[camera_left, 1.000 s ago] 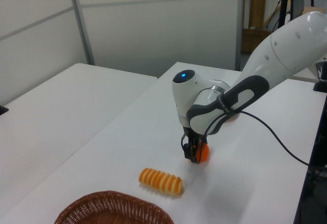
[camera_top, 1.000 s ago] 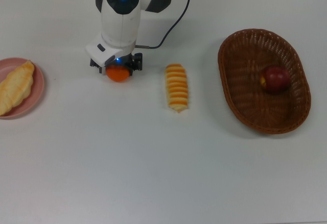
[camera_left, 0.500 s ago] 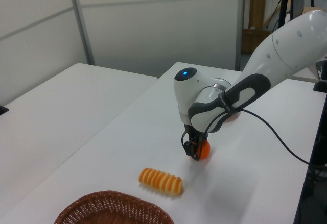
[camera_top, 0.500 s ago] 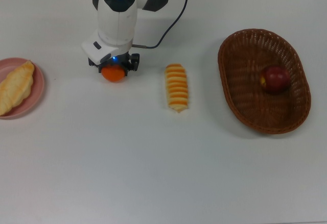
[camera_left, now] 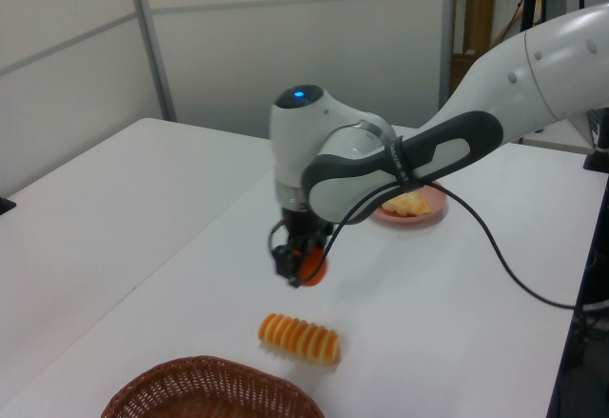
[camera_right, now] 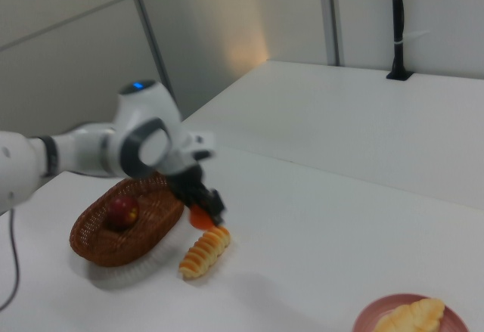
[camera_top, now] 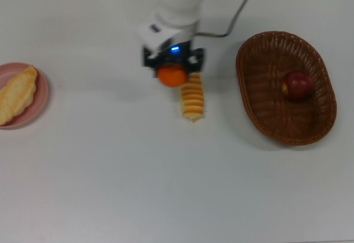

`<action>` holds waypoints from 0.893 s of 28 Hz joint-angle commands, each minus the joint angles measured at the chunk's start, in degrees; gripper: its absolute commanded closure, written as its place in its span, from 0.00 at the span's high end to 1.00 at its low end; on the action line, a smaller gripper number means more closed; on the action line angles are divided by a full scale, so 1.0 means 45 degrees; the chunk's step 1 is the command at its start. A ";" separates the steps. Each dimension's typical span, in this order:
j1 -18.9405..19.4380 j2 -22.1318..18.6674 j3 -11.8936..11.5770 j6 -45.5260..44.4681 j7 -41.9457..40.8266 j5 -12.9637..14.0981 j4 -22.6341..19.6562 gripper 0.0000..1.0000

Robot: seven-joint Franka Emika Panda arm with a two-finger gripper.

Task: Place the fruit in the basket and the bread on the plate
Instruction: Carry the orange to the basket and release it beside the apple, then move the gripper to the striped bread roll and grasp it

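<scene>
White tabletop [camera_top: 166,171] fills the top view, and grey partition walls [camera_left: 285,47] are seen behind it in the left and right views. The gripper [camera_top: 172,71] [camera_left: 301,264] [camera_right: 204,207] is clenched on the mandarin [camera_top: 171,76] [camera_left: 312,264] [camera_right: 200,215], which is held clear of the table, as the left view shows. In the top view the mandarin is seen just over the upper end of the striped roll [camera_top: 192,97] [camera_left: 301,338] [camera_right: 203,252], which lies on the table between the plate and the basket. The basket [camera_top: 260,104] [camera_left: 171,394] [camera_right: 98,249] is placed at the top view's right, and the red fruit [camera_top: 298,84] [camera_right: 122,212] lies inside it. At the top view's left edge the pink plate [camera_top: 40,99] [camera_left: 433,214] [camera_right: 370,318] is seen, partly cut off, with the braided loaf [camera_top: 16,94] [camera_left: 407,205] [camera_right: 408,318] resting on it. A black cable [camera_left: 495,256] is seen trailing from the arm across the table in the left view.
</scene>
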 commanded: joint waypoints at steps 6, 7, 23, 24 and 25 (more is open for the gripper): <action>0.2905 0.1603 -0.0130 -0.0326 0.2333 0.0143 0.1740 0.00; 0.3119 0.1798 -0.0130 -0.0326 0.2528 0.0104 0.1877 0.00; 0.4587 0.2855 -0.0188 -0.0364 0.4718 -0.0345 0.2640 1.00; 0.4528 0.2816 -0.0227 -0.0384 0.4699 -0.0365 0.2620 1.00; 0.4392 0.2738 -0.0228 -0.0423 0.4679 -0.0404 0.2562 1.00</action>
